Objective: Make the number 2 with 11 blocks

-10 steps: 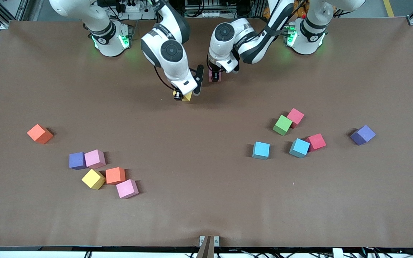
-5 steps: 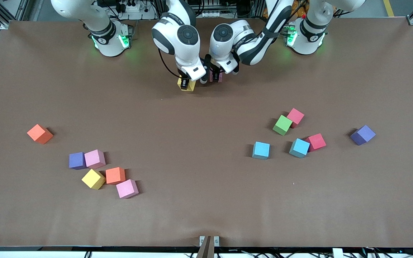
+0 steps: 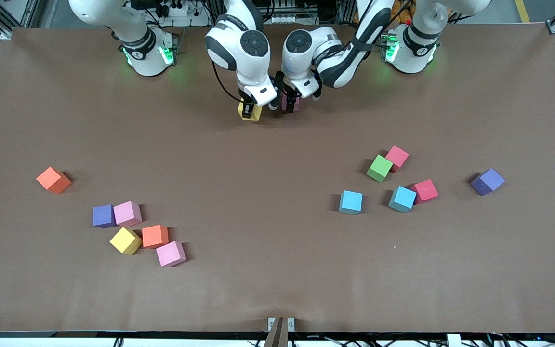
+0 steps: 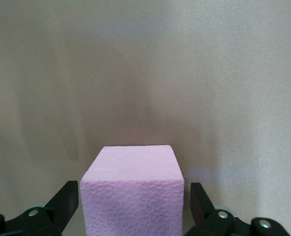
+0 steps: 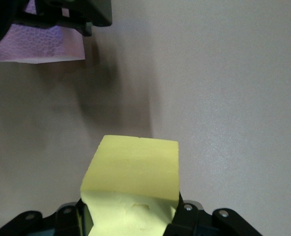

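Landmark: the pink cube sitting on the brown table close to the robot bases, about midway between them.

Left gripper is down over that pink cube. In the left wrist view its black fingers stand on either side of the cube, a sliver of gap visible on each side; jaws spread wide, nothing clamped.

Right gripper sits just beside the pink cube, toward the right arm's end of the table. Its jaws are pinched on a yellow cube; in the right wrist view the foam is dented where the fingers press. This cube is held clear of the table.

Other blocks, all nearer the front camera than the pink cube:
- Toward the left arm's end: a green cube touching a red-pink cube; two light blue cubes, the second touching a crimson cube; a purple cube apart.
- Toward the right arm's end: a lone orange cube; a cluster of purple, pink, yellow, orange and pink cubes.
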`<control>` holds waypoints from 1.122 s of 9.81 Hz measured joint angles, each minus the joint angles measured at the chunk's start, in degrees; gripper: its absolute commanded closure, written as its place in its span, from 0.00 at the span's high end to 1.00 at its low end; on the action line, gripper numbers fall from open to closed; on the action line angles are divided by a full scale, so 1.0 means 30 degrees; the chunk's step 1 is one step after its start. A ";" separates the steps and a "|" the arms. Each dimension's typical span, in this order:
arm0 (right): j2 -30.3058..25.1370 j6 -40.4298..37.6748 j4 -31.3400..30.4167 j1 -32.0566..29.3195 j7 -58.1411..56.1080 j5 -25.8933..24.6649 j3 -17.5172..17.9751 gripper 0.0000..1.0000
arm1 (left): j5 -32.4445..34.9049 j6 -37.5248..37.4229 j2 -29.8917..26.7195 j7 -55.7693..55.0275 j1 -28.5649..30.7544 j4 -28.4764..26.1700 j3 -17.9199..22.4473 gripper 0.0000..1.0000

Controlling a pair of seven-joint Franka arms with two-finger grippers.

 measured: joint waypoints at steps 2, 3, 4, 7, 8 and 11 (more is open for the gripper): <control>-0.0028 0.0111 0.0001 -0.0014 0.0273 0.0000 -0.0054 0.20 | 0.0001 0.0000 -0.0044 0.0000 0.0024 0.0055 0.0000 1.00; -0.0026 0.0205 -0.0001 -0.0106 0.0404 0.0000 -0.0087 0.20 | 0.0002 -0.0003 -0.0117 0.0000 0.0028 0.0213 -0.0017 1.00; -0.0025 0.0291 -0.0001 -0.0257 0.0451 0.0000 -0.0099 0.20 | 0.0002 -0.0050 -0.0203 0.0000 0.0028 0.0421 -0.0043 1.00; -0.0023 0.0414 0.0001 -0.1154 0.0456 -0.0001 -0.0124 0.20 | 0.0003 -0.0135 -0.0353 0.0000 0.0035 0.0622 -0.0055 1.00; -0.0024 0.0430 0.0001 -0.1364 0.0434 -0.0001 -0.0128 0.20 | 0.0004 -0.0258 -0.0443 0.0000 0.0052 0.0623 -0.0055 1.00; -0.0023 0.0435 0.0001 -0.2012 -0.0031 -0.0007 -0.0133 0.20 | 0.0065 -0.1643 -0.1249 0.0299 0.0235 0.0661 -0.0060 1.00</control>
